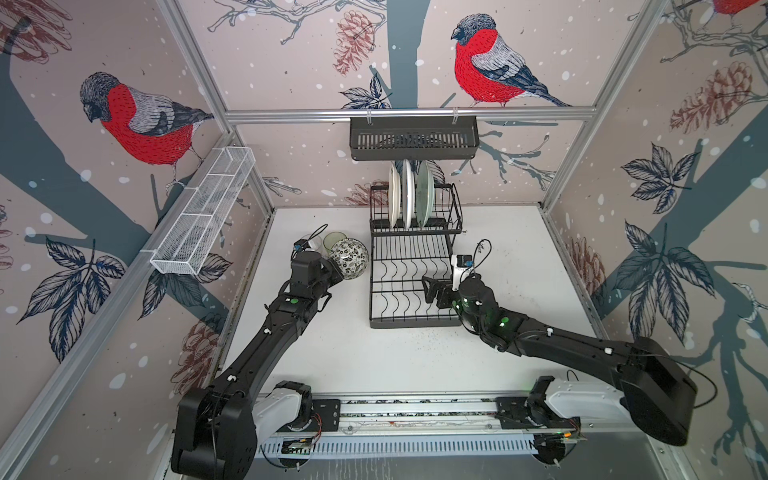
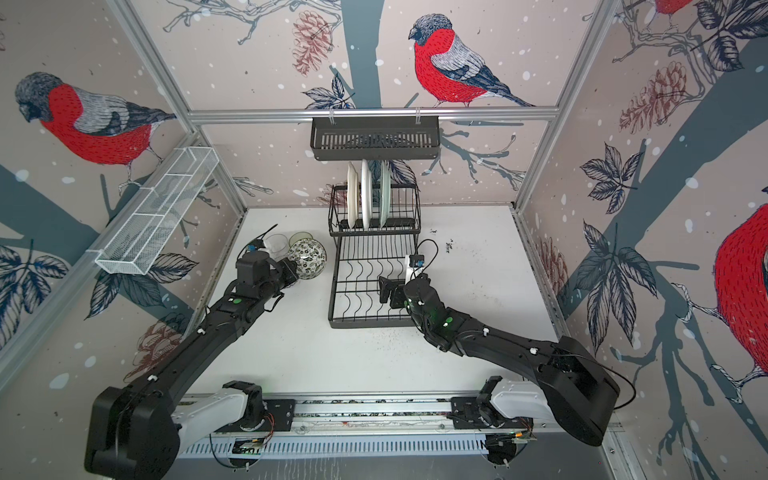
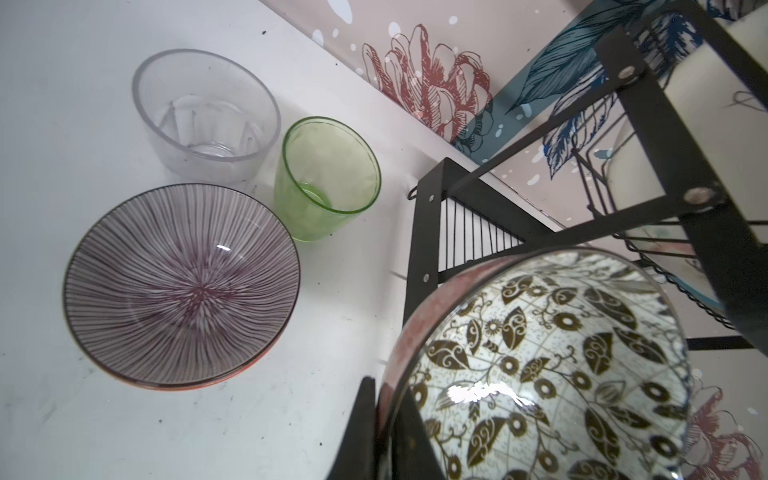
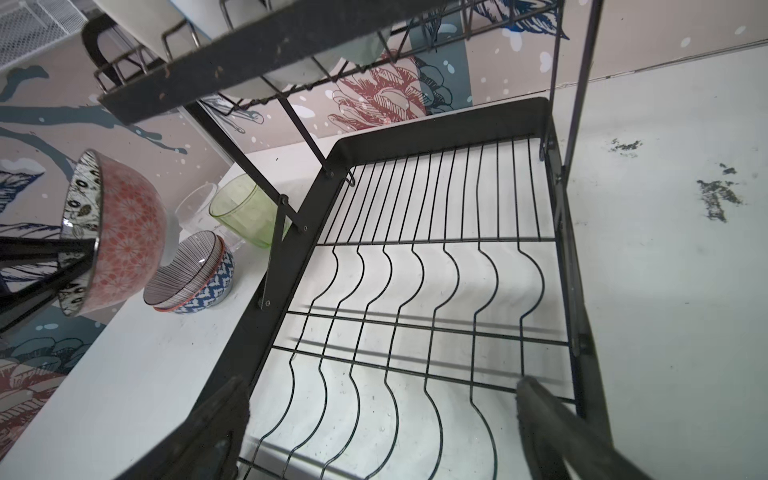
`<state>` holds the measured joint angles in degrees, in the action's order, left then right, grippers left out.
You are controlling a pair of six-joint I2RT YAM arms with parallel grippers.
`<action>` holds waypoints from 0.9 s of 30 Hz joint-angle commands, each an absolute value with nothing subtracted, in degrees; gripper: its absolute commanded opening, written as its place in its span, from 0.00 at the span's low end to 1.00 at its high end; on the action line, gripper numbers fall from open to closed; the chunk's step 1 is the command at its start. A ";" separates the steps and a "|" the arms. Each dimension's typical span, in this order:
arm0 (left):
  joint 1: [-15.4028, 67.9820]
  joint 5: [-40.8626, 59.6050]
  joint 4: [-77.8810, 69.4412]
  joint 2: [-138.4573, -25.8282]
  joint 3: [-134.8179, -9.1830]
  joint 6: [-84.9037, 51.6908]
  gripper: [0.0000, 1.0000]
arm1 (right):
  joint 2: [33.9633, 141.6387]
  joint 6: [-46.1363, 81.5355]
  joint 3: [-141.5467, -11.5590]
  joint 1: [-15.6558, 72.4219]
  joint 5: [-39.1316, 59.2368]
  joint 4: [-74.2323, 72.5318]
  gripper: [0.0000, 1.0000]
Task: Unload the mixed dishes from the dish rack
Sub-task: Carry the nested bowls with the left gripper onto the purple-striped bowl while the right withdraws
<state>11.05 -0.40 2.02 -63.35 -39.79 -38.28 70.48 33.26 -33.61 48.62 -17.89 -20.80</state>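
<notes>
Coral-red outside and leaf-printed within, the leaf-patterned bowl [image 4: 124,232] is gripped by its rim in the left gripper [image 3: 384,419], whose jaws are pinched shut across the wall, one finger inside and one outside. The bowl is carried clear of the table [image 1: 353,353], just left of the dish rack [image 1: 415,323]. It is tipped on its side with the mouth turned back toward the left arm. A striped bowl [image 3: 178,286] is seen nested in a blue zigzag bowl [image 4: 214,291] on the table, on the side of the held bowl away from the rack. A green glass [image 3: 328,183] and a clear glass [image 3: 203,116] stand upright close by. A set-down on or beside that stack is judged to come next, for which the mouth would first have to be turned upward. The right gripper [image 4: 380,384] is spread wide and empty over the bare lower tier. The cream plate [image 1: 393,195], white plate [image 1: 409,193] and pale green plate [image 1: 424,195] stand on edge in the upper tier, edges toward the arms. The right arm is judged the nearer to them.
</notes>
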 commanded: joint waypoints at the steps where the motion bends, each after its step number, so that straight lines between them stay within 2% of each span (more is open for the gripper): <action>1: 10.55 -6.09 3.67 -63.45 -41.27 -36.82 0.00 | 69.77 33.49 -32.81 47.75 -16.23 -23.64 0.99; 6: 8.69 -11.93 6.59 -63.37 -41.52 -35.70 0.00 | 69.56 33.32 -32.01 46.23 -14.16 -24.16 1.00; 13: 1.17 -7.77 7.82 -63.12 -40.94 -36.53 0.00 | 69.77 32.90 -31.16 44.31 -10.43 -25.55 1.00; 27: -1.65 -8.90 8.09 -65.96 -40.84 -36.83 0.00 | 68.56 32.44 -29.73 42.78 -7.53 -26.98 0.99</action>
<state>-1.39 -8.73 10.28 -65.49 -40.84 -36.21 69.06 32.97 -29.87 42.87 -8.16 -24.99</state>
